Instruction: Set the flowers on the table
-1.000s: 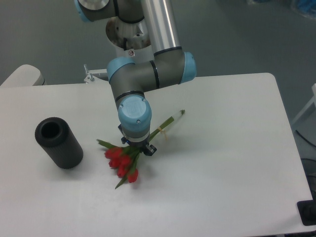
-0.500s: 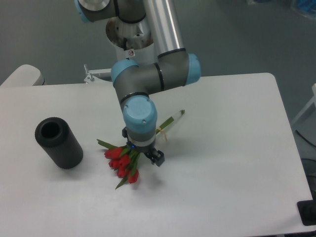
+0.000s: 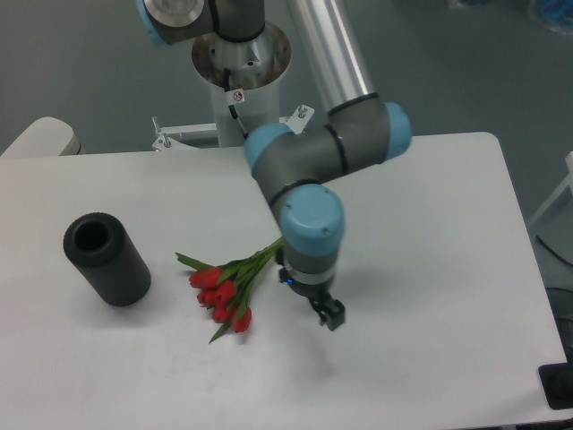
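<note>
Half the flowers' (image 3: 224,289) stems hidden.

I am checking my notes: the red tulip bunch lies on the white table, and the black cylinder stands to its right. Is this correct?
Not quite. The camera view shows the black cylinder to the left of the red tulip bunch, not the right. The bunch does lie on the white table.

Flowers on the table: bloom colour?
Red blooms on the flowers, with green stems and leaves. The fixed camera view shows it clearly.
</note>
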You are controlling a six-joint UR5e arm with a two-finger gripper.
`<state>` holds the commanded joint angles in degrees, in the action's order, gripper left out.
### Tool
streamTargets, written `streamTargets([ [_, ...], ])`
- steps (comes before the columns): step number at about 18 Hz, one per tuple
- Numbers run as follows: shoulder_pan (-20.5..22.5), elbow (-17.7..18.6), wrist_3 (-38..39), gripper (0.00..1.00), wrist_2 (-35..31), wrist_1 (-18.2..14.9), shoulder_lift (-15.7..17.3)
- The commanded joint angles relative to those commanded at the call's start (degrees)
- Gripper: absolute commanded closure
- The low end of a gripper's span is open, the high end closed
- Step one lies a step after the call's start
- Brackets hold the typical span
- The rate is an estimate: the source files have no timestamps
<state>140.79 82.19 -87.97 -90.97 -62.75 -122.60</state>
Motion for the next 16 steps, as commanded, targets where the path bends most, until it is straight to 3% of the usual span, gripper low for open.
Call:
streamTargets([
  [5, 1.1, -3.9, -2.7, 0.00, 0.0, -0.9, -2.3],
  [10, 1.1, -8.8, -3.7, 0.00, -0.1, -4.6, -4.7],
  [16, 1.1, -8.6, -4.7, 0.00, -0.1, -4.6, -4.8],
])
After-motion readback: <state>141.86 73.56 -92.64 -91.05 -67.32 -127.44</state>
